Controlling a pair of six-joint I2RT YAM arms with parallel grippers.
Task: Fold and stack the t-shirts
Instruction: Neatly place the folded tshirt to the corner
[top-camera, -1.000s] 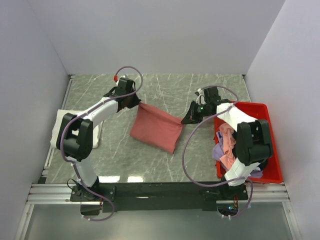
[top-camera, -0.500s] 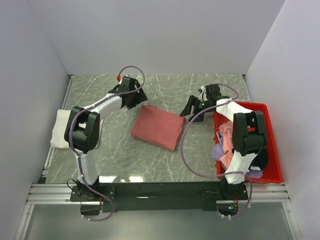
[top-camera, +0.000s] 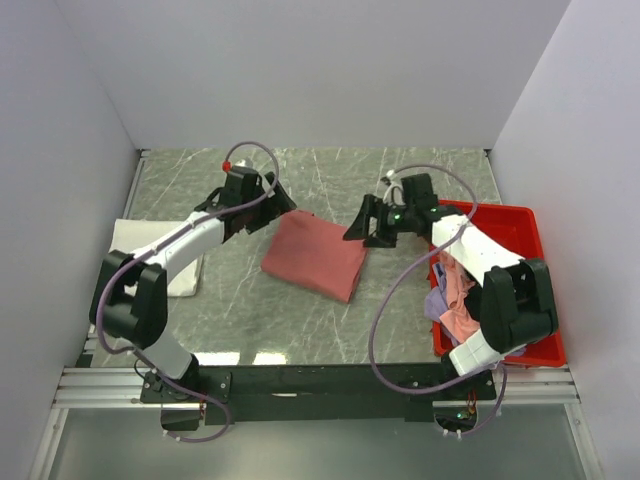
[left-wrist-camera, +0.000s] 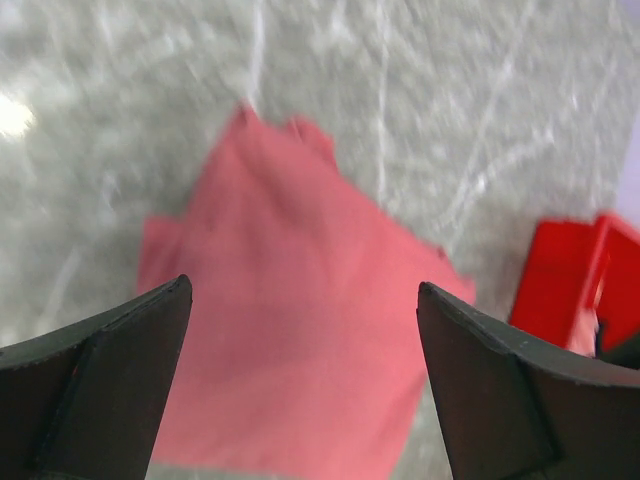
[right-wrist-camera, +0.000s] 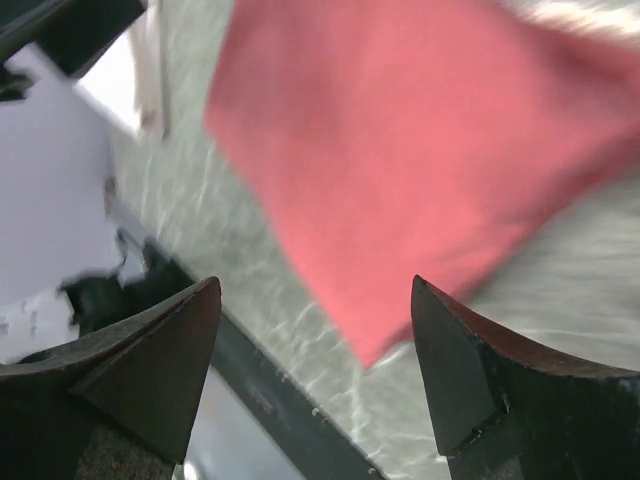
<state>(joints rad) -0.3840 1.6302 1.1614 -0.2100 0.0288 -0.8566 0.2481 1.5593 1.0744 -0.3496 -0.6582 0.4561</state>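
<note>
**Red tee.** The red tee (top-camera: 315, 255) lies flat on the bench (top-camera: 330, 175), near its middle, between the two arms. It is folded into a compact four-sided pad, dusty red and plain, set at a slant to the bench edges. Its far edge runs from the left hand down toward the right hand, and its near corner points toward the arm bases. The surface is smooth, with no large wrinkles visible from above. In the left wrist view the far corner ends in two small uneven points of cloth. That view is blurred, so the layers cannot be counted.

**Left hand.** The left hand (top-camera: 280, 202) hangs over the far left corner of the red tee. Its fingers are spread wide and nothing is between them. Its wrist view shows the cloth lying below the gap.

**Right hand.** The right hand (top-camera: 358, 226) is at the far right corner of the red tee. Its fingers are also spread wide and hold nothing. Its wrist view shows the cloth below, blurred. Neither hand is touching the cloth.

**Other tees.** A white tee (top-camera: 187, 278) lies flat at the left edge of the bench, partly under the left arm. A pink tee (top-camera: 458, 290) and a lavender tee (top-camera: 435, 303) sit bunched in the tray (top-camera: 520, 215) at the right edge.
</note>
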